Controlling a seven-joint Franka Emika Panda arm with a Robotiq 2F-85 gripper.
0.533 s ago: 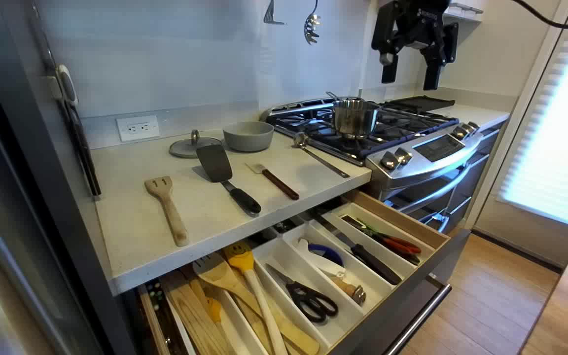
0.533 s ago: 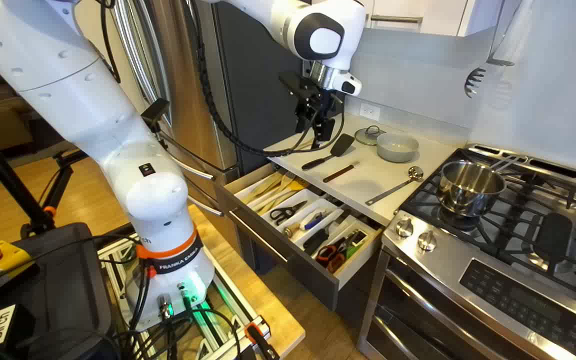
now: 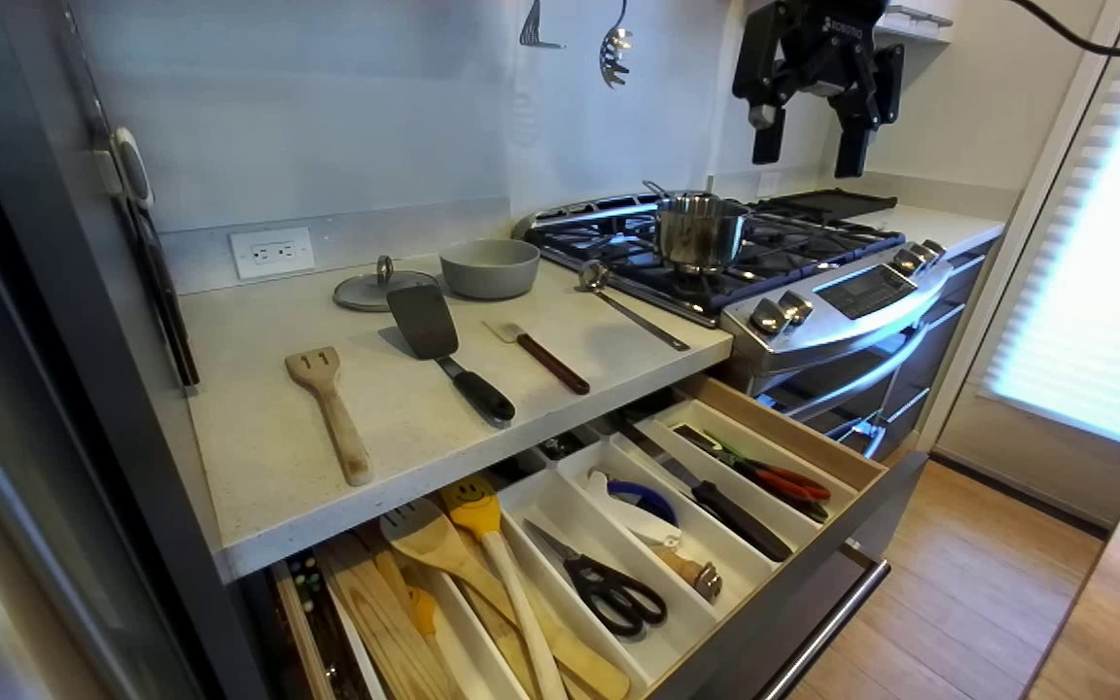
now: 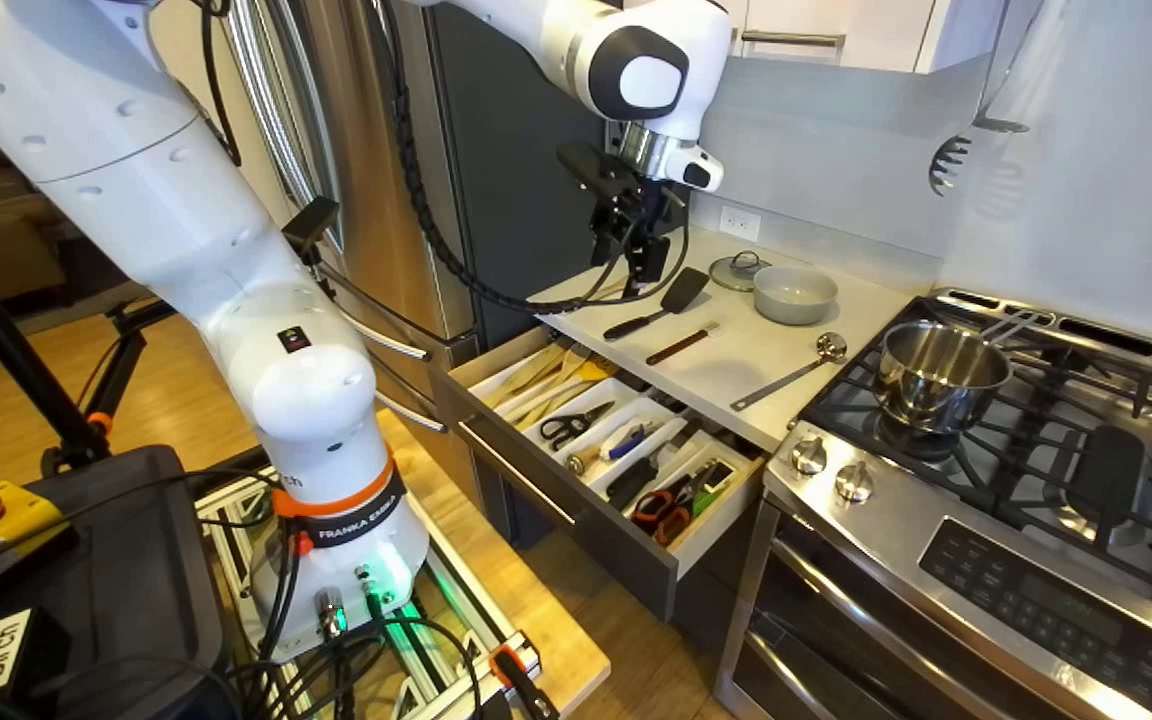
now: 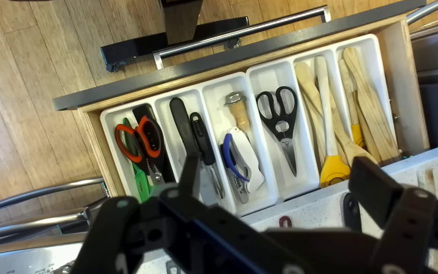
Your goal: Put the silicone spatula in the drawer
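Observation:
The silicone spatula, a utensil with a wide dark grey blade and black handle, lies on the white counter in both exterior views (image 3: 552,364) (image 4: 678,345). In the wrist view only its handle end (image 5: 285,222) shows; my gripper hides the rest. The drawer is pulled out, its dark front showing in both exterior views (image 3: 837,574) (image 4: 556,500) and the wrist view (image 5: 242,57). White slanted dividers inside hold tools. My gripper is open and empty, high above the counter and apart from everything, in both exterior views (image 3: 810,151) (image 4: 639,275) and the wrist view (image 5: 280,182).
A pale wooden spatula (image 3: 329,394) lies on one side of the silicone spatula, a slim brown-handled utensil and a metal ladle (image 3: 640,316) on the other. A grey bowl (image 3: 490,270) and lid (image 3: 375,292) stand behind. A pot (image 3: 701,233) stands on the stove.

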